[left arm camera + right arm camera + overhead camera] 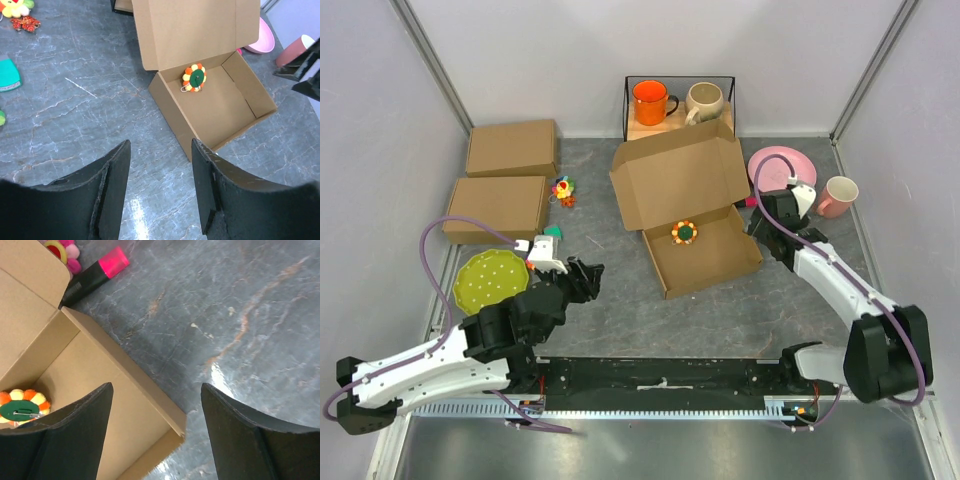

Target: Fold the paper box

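Observation:
The paper box [720, 262] sits open mid-table, its lid [675, 178] standing up at the back. A small orange-and-green flower toy [684, 232] lies inside on the floor of the box. My left gripper [590, 275] hovers open to the left of the box, with only bare table between its fingers [112, 170]. The box [235, 107] and the toy [194, 78] show ahead in the left wrist view. My right gripper [156, 390] is open at the box's right side. It straddles the right wall [127, 372] near the front corner and grips nothing.
Two closed brown boxes [512, 148] [496, 208] lie at the back left, with a green plate [492, 280] near my left arm. A wire rack holds an orange mug [652, 102] and a beige mug [704, 100]. A pink plate [782, 168], a pink cup [838, 196] and a pink marker [97, 272] lie to the right.

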`<state>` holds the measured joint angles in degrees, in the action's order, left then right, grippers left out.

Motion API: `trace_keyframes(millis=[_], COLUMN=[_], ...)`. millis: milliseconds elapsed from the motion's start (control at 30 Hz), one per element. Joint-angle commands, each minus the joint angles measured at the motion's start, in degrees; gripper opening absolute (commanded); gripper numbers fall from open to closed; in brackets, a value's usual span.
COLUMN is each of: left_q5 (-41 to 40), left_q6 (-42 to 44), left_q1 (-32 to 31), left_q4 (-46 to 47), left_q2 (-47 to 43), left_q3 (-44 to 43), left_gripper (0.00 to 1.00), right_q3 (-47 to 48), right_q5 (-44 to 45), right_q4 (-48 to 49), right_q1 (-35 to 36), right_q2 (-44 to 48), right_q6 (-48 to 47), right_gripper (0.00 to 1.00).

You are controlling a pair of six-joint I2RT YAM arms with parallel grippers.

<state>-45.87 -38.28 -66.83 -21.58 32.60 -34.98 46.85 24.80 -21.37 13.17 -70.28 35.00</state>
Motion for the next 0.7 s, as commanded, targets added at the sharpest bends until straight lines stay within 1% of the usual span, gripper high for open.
trace_keyframes(millis=[0,100,233,300,400,467,500,533,600,667], left_q5=[-1.6,-3.2,-6.2,-7.0,-7.6,-7.8,-7.9,-7.9,-7.6,-5.7], left_q6=[-4.4,-3.6,-3.6,-3.4,-2.4,-1.4,-0.9,-0.6,0.4,0.7], left_q1=[0.0,0.0,0.1,0.1,0.2,0.3,0.5,0.8,1.5,3.9], left_q4=[-0.2,-0.6,-0.7,0.1,2.9,4.6,6.3,7.1,8.9,9.6], left_q2=[-4.0,-6.0,-6.3,-5.3,-3.2,-1.8,0.2,1.1,4.5,6.6], left_q3=[1.0,1.8,2.3,2.5,3.2,3.5,3.5,3.5,3.0,2.1], left_gripper=[0.59,0.59,0.62,0.65,0.67,0.68,0.69,0.69,0.70,0.70], right_q3=[0.7,1.9,1.8,-0.7,-4.3,-6.4,-7.2,-8.0,-9.8,-11.8], right_q5=[-2.6,-2.0,-7.7,-8.9,-9.3,-9.4,-9.8,-9.7,-9.8,-9.7], right_q4=[9.6,10.5,10.9,12.2,13.4,13.2,13.8,13.8,13.7,13.7], right_q1=[0.1,0.1,0.3,1.0,4.3,7.8,8.9,11.3,13.5,14.8], right_q2=[-4.9,-9.2,-12.8,-12.3,-10.2,-8.6,-7.9,-7.5,-6.4,-5.2], right_q6=[1.5,0.7,-1.2,-0.8,-0.3,0.1,0.4,0.7,1.0,1.9], right_gripper=[0.79,0.77,0.72,0.71,0.71,0.70,0.70,0.69,0.66,0.63])
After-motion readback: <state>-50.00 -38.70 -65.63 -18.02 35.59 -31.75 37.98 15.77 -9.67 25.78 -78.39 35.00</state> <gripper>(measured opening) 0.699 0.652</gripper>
